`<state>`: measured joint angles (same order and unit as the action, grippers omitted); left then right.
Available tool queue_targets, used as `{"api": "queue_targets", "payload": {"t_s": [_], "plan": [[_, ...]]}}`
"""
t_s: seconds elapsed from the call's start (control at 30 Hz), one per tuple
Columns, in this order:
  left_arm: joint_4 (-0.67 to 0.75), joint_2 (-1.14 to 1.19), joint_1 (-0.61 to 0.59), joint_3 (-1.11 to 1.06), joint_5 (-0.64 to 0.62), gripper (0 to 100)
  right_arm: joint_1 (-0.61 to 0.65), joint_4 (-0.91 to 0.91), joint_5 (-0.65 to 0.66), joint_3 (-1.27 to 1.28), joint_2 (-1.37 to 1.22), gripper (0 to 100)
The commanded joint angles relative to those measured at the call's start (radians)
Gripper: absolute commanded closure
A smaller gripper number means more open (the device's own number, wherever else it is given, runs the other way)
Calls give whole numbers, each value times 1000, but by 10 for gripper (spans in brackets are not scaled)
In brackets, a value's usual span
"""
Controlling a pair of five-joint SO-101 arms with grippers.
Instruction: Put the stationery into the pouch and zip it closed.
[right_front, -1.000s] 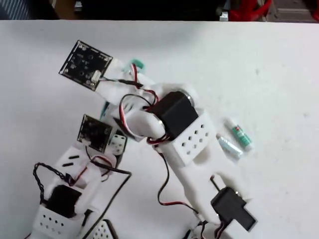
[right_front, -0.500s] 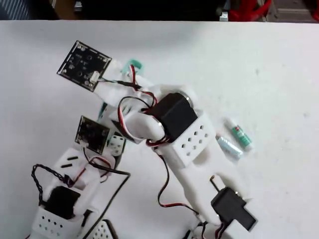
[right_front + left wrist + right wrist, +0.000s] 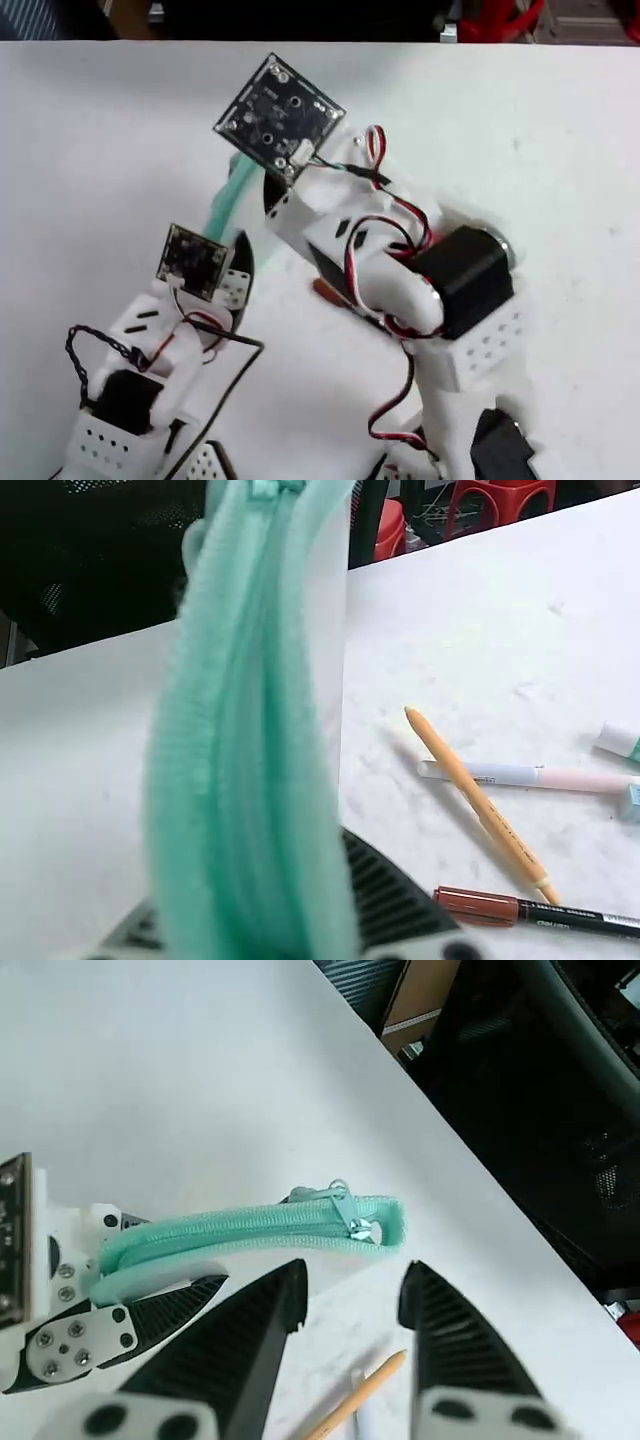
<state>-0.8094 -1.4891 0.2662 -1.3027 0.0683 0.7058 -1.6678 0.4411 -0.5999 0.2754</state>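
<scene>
Your left gripper (image 3: 140, 1270) is clamped onto one end of the mint-green fabric zip pouch (image 3: 260, 1225), so that's where the pouch is: pinched between its jaws and held up on its edge with the zipper seam on top. From the left wrist the pouch sits right up against the camera, and the zip looks shut along the stretch you can see. Your right gripper (image 3: 352, 1280) is wide open with nothing in it, jaws hanging just short of the pouch's free end, where the small silver zipper pull (image 3: 355, 1228) sits; no contact there. The stationery is out on the white table (image 3: 560, 150), off to the side of the left gripper and well apart from the pouch: a long orange pencil (image 3: 480, 805) lying across a pale pastel pen (image 3: 530, 776), plus a brown-capped marker (image 3: 500, 908) closest to the left jaw. The pencil's tip also pokes in under your right gripper's open jaws.
</scene>
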Motion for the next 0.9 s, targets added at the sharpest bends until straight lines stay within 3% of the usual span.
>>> {"api": "queue_targets", "payload": {"t_s": [0.0, 0.07, 0.3, 0.5, 0.67, 0.77, 0.87], "plan": [[3, 4, 4, 31, 5, 980, -13, 38, 15, -26, -59, 947], [3, 4, 4, 31, 5, 980, -13, 61, 18, -28, -107, 982], [2, 4, 4, 29, 5, 980, -48, 111, 12, -28, -179, 970], [2, 4, 7, 31, 5, 980, 5, 93, 20, -21, -142, 835], [-15, 4, 22, 31, 5, 980, 8, 217, 20, -32, -168, 854], [-41, 4, 101, 26, 21, 980, 5, 170, 18, -109, -170, 854], [-38, 7, 220, -26, 189, 980, -35, 41, 20, -187, -185, 857]]}}
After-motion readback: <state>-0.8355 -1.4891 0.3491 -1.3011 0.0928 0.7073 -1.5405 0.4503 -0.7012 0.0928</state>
